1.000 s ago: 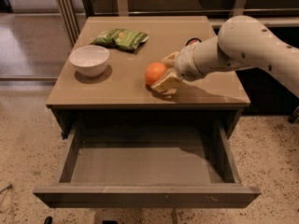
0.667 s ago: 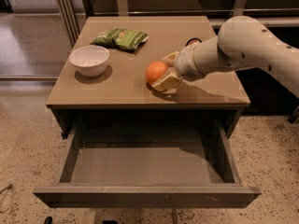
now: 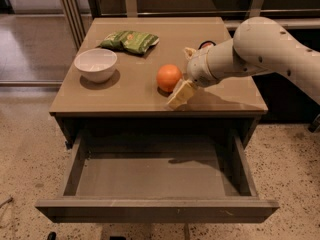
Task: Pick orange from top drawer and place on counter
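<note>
The orange (image 3: 168, 77) sits on the tan counter (image 3: 120, 96), right of its middle. My gripper (image 3: 179, 77) is right beside it on the right, open, with one pale finger (image 3: 181, 93) low at the front of the orange and the other (image 3: 189, 52) behind it. The fingers stand slightly apart from the fruit. The white arm (image 3: 265, 51) reaches in from the right. The top drawer (image 3: 155, 209) is pulled fully out below the counter, and its grey floor (image 3: 150, 176) holds nothing.
A white bowl (image 3: 95, 64) stands at the left of the counter. A green snack bag (image 3: 129, 40) lies at the back left. A small dark object (image 3: 205, 45) peeks out behind the gripper. Speckled floor surrounds the cabinet.
The fingers have spread wider and drawn slightly right of the orange. The orange stays where it was on the counter.
</note>
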### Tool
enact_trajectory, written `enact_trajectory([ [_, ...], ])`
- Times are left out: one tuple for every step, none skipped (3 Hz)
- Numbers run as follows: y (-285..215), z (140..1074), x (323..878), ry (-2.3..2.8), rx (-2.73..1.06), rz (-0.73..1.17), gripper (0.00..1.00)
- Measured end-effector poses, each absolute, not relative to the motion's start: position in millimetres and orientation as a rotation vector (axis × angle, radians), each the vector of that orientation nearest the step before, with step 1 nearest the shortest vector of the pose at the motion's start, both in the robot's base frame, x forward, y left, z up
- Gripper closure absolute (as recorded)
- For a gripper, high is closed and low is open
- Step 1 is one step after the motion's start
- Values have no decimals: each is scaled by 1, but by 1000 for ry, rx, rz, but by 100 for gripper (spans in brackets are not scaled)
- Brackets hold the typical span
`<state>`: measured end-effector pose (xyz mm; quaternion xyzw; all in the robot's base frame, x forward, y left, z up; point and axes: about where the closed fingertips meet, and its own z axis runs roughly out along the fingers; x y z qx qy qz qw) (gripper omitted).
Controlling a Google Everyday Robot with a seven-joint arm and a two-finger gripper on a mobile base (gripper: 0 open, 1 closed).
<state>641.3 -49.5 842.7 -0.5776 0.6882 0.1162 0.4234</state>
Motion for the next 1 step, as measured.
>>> enact_trajectory([
  [-49,843,641,1722,-1446,291,0],
])
